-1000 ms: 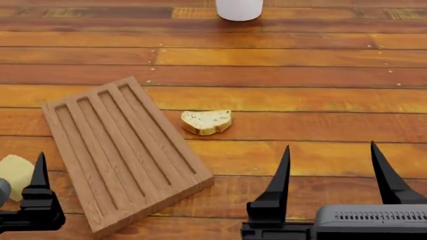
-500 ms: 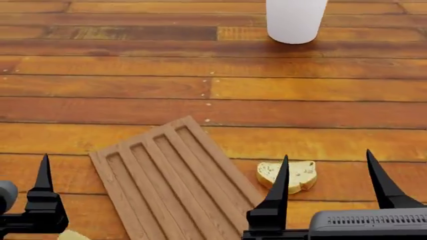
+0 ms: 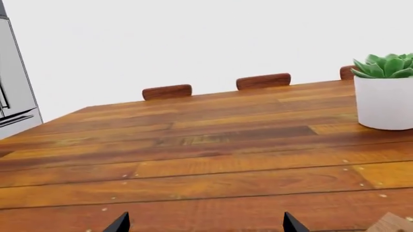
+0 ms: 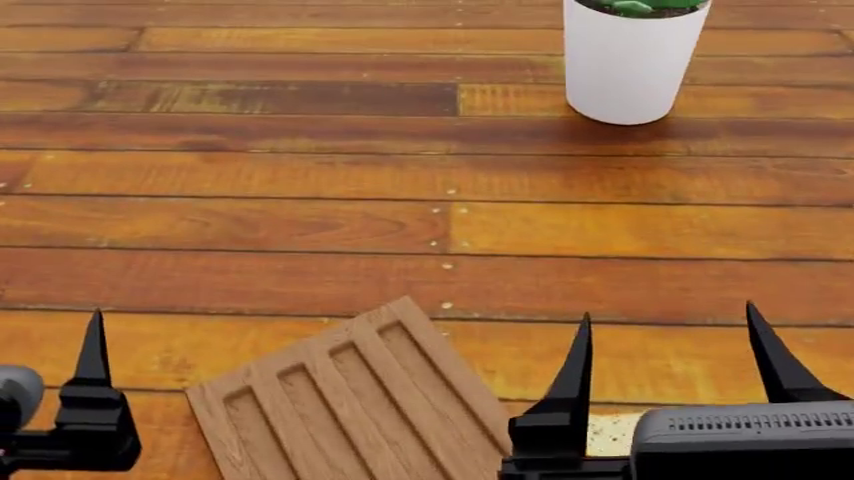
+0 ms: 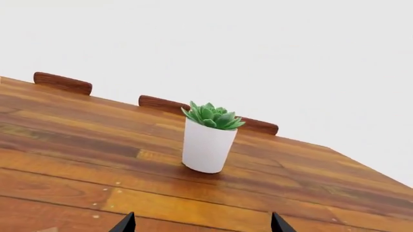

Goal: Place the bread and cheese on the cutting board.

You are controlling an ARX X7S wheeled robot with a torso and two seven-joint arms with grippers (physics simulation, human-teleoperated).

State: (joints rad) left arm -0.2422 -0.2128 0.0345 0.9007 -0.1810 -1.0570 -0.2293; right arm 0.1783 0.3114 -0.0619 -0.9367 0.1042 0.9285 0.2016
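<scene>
Nothing is yet placed on the cutting board (image 4: 354,410): its grooved top is seen bare in the head view, lying askew near the table's (image 4: 267,220) near edge, with its lower part cut off by the frame. The bread (image 4: 611,433) is glimpsed only as a speckled pale sliver on the table just beside the board's right side, mostly hidden behind the right tool (image 4: 667,375). The cheese is not seen in any view (it may lie below the frame, but that cannot be told).

Both tools are held empty above the near edge. The right tool's two dark fingers are spread wide apart, and the same spread is shown by the two tips in the right wrist view. Of the left tool (image 4: 94,370) only one finger is visible from the head camera, yet two well-separated tips appear in the left wrist view (image 3: 205,223), so it is judged to be apart as well.

A white pot with a succulent (image 4: 630,55) stands toward the far right of the table; chair backs (image 5: 63,82) are seen beyond the far edge.

Both pick-ups and both placements are judged to remain.
</scene>
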